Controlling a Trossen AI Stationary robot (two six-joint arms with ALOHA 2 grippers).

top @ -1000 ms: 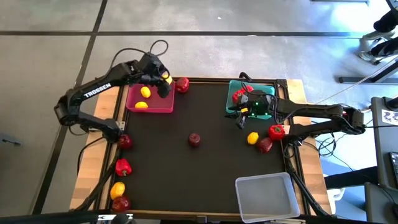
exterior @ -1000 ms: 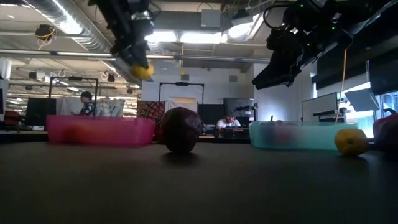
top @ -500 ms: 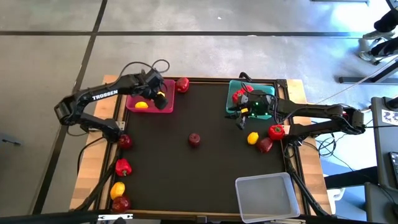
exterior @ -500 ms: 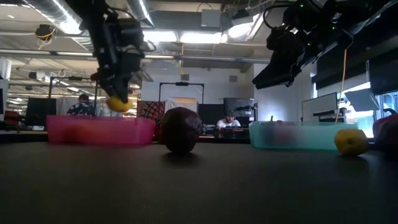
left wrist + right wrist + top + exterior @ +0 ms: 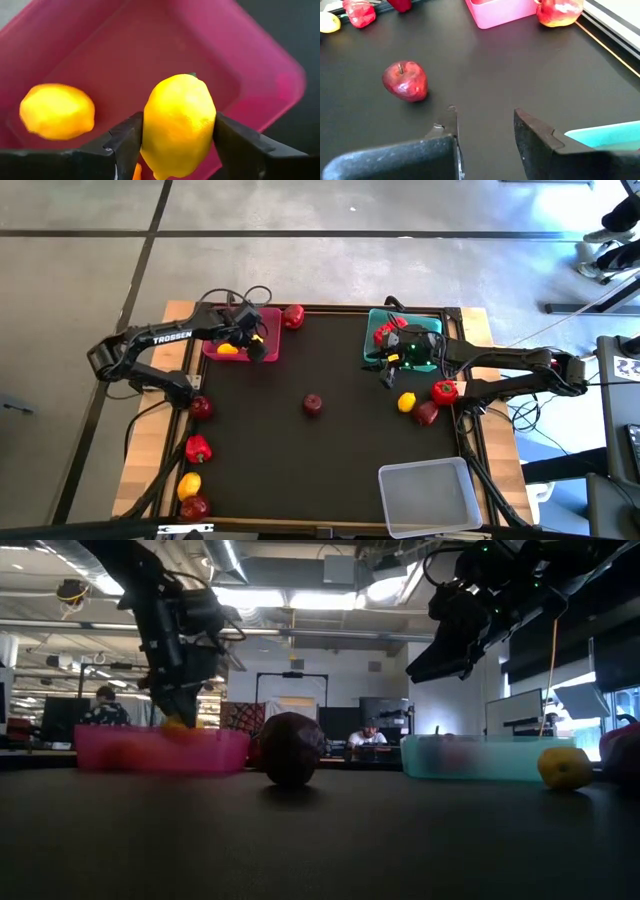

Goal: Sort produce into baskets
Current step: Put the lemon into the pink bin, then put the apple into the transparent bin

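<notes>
My left gripper is shut on a yellow lemon and is low inside the magenta basket. In the low view the lemon is at the basket's rim height. A second lemon lies on the basket floor. My right gripper is open and empty, raised over the near edge of the teal basket, which holds red peppers. A dark red apple sits at the table's middle. My left gripper pinches the lemon between its two fingers, one on each of its long sides. The fingers come from above, pointing down into the magenta basket. Whether the lemon touches the basket floor, I cannot tell.
A lemon, a pepper and an apple lie near the right edge. An apple, a pepper, a lemon and an apple line the left edge. A red fruit sits beside the magenta basket. The clear basket stands near right.
My left gripper has gone down with the lemon, from well above the magenta basket to down inside it, drifting a little toward the table's near edge. It stays shut on the lemon. My right arm has kept still.
</notes>
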